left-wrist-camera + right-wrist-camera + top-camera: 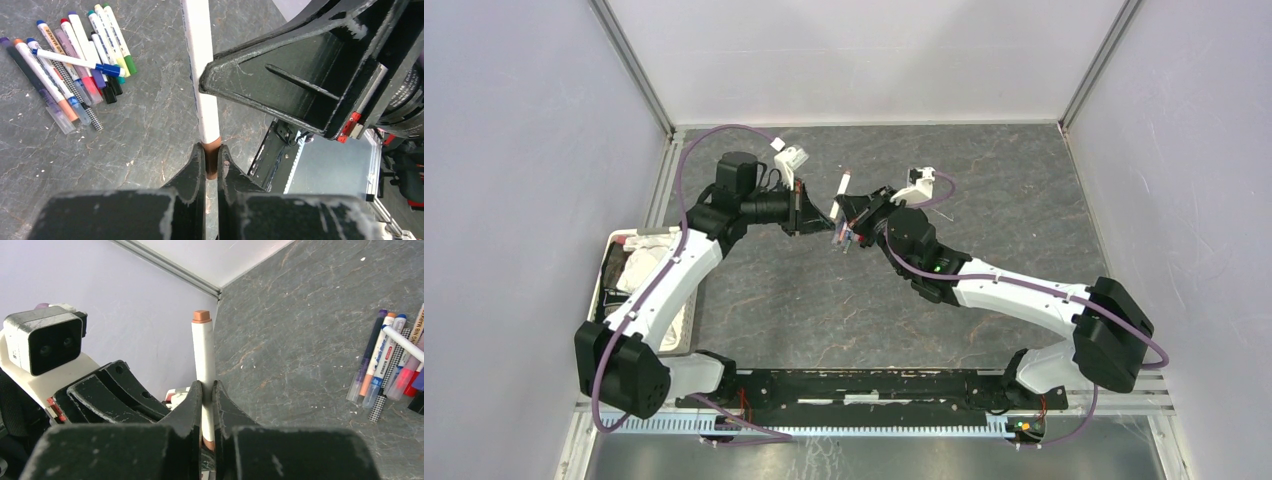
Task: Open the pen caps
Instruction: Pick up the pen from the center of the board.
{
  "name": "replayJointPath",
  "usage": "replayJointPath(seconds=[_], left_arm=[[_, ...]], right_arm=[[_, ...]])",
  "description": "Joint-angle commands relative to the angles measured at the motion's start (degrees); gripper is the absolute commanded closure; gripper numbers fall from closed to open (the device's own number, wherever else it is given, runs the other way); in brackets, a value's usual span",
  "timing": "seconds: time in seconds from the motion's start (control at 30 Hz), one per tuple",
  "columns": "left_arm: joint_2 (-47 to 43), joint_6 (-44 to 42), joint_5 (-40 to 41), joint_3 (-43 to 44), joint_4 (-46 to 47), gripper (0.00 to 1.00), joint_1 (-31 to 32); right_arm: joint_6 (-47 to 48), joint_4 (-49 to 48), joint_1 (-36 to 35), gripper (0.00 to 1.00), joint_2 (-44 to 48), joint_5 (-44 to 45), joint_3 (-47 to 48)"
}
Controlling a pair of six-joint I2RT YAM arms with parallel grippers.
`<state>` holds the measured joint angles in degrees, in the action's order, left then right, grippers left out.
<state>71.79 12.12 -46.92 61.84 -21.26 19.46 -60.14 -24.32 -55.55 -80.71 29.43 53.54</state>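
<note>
Over the grey table (pixel 150 125), the left gripper (pixel 211 162) pinches a brown cap (pixel 212 149) at its fingertips while the right gripper (pixel 208 388) clamps the pen (pixel 204 350); a skewed pull could slip that shallow pinch.

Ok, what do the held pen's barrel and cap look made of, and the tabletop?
The white barrel is probably plastic: smooth, with a soft sheen. The brown cap is likely plastic too: matte and evenly coloured. The tabletop is dark grey with pale marble-like veins; it could be stone or printed laminate, and I cannot tell which.
</note>
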Motion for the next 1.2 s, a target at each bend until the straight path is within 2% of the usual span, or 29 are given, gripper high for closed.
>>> replayJointPath(seconds=[0.0,0.07,0.17,0.33,0.47,0.57,0.67,0.9,1.17], left_arm=[[0.9,-6.1,-1.3,2.2,-3.7,0.98,0.8],[1.4,-12.4,0.1,3.5,-7.7,0.98,0.9],[1.9,-23.8,4.1,6.1,-14.2,0.98,0.9],[1.1,-42.0,11.8,7.4,-23.4,0.98,1.3],[-1.1,-52.7,15.4,6.7,-28.6,0.98,1.9],[-2.5,-58.5,15.7,6.6,-32.2,0.98,2.9],[-4.4,-62.6,15.5,6.2,-34.2,0.98,4.3],[-6.6,-66.2,17.1,5.0,-34.2,0.98,7.3],[-6.3,-69.3,24.2,3.6,-34.1,0.98,11.7]], right_arm=[[1.6,-0.5,-0.4,0.82,1.4,-0.8,0.4],[5.1,1.8,0.3,0.61,2.2,-2.6,1.2],[11.1,6.3,2.4,0.41,4.0,-7.2,3.3],[18.9,14.6,11.0,0.29,7.1,-25.7,5.9],[25.7,21.5,16.9,0.2,6.7,-43.8,9.3],[29.7,26.1,18.9,0.19,2.0,-58.9,14.3],[33.1,30.8,18.9,0.19,-2.6,-68.6,18.3],[32.0,29.3,17.0,0.2,-6.6,-72.6,18.1],[34.5,32.1,13.0,0.25,-10.6,-75.0,21.1]])
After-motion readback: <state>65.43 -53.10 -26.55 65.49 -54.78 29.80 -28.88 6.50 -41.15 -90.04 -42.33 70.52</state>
